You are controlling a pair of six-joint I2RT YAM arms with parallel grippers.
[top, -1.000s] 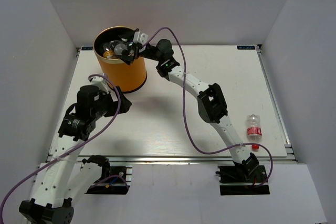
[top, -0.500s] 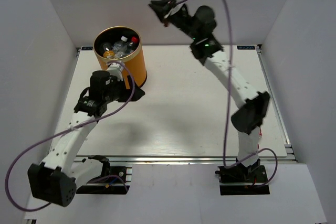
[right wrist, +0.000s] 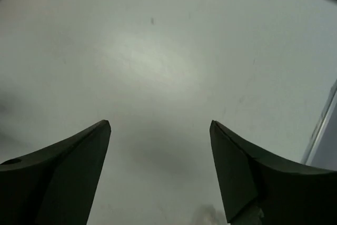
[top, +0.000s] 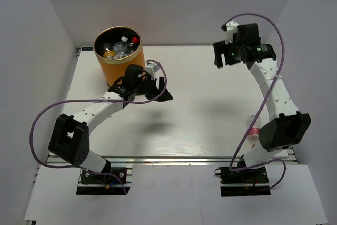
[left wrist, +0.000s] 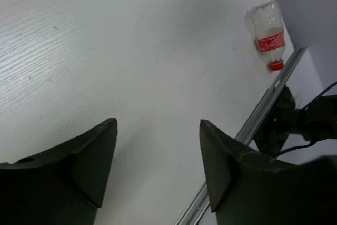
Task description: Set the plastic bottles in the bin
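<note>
The left gripper (left wrist: 158, 156) hangs with its dark jaws parted and nothing between them, above the bare white table (top: 200, 114) and just off the 4 o'clock side of the orange-yellow cylindrical bin (top: 120, 69). The right gripper (right wrist: 160, 151) is likewise spread wide and empty, raised over the table's 1 o'clock corner. The bin stands at the table's 10 o'clock corner, and several small plastic bottles (top: 120, 45) are heaped in its black interior, a red cap and a yellow one showing; their exact number cannot be read. One clear plastic bottle with a red label and red cap (left wrist: 267, 35) lies on its side at about 4 o'clock, close to the table's metal edge rail (left wrist: 263, 114) and largely hidden behind the right arm in the overhead view. By this evidence the job is nearly finished: that lone bottle has yet to be picked up and dropped in the bin.
</note>
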